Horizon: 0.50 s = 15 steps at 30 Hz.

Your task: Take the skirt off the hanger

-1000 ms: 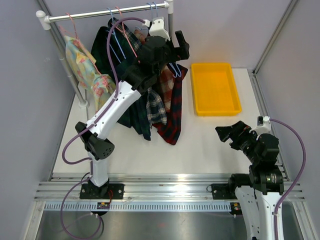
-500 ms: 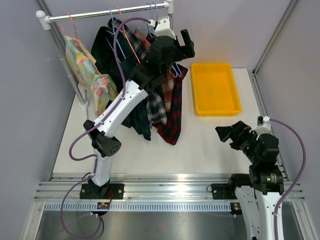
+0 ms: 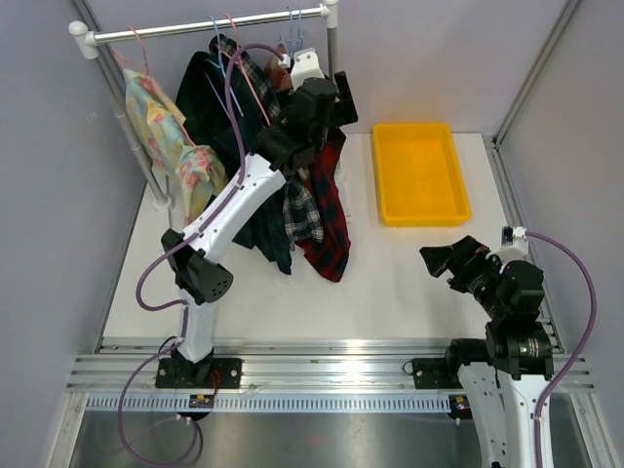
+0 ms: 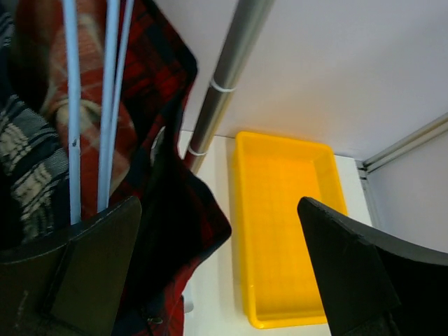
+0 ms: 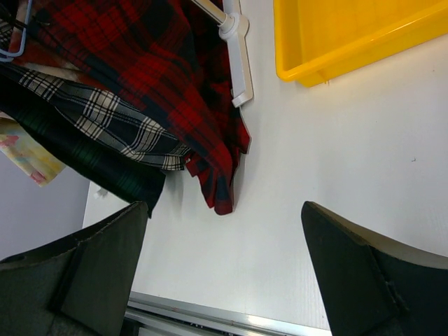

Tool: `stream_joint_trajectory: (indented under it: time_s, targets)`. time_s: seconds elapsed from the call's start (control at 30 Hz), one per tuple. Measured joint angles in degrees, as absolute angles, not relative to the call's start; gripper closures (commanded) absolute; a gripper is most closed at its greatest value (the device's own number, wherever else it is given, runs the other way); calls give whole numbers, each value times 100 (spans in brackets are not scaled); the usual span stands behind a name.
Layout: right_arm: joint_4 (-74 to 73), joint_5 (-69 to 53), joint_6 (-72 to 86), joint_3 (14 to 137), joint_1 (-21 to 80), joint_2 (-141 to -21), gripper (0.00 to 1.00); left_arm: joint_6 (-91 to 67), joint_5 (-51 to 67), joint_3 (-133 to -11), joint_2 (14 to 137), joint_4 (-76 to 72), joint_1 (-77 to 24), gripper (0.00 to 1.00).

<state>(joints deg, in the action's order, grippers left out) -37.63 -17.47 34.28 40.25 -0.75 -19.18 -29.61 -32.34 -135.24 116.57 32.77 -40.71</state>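
The left end effector [image 3: 332,97] has swung in under the rail [image 3: 210,23], spread wide beside the red skirt [image 3: 328,210] hanging on its hanger [image 4: 105,105]. Closing here could catch cloth and drag the hanger off. The left wrist view shows the wires closest. The right end effector [image 5: 224,213] hovers spread above the worktop [image 3: 390,268].

White links [image 3: 229,205], black joints [image 3: 203,283], purple cables [image 3: 593,307].
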Motion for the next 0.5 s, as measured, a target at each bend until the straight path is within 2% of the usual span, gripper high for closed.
stream_joint_trajectory:
  time_s: [0.3, 0.5]
  targets:
    - [-3763, -1747, 3428, 4014, -75, -1918, 1, -2753, -3175, -12532, 10906, 3009, -4040, 1]
    - [-3760, -1747, 3428, 4014, -75, -1918, 0, -2578, -2974, -12466, 10726, 2668, -4040, 1]
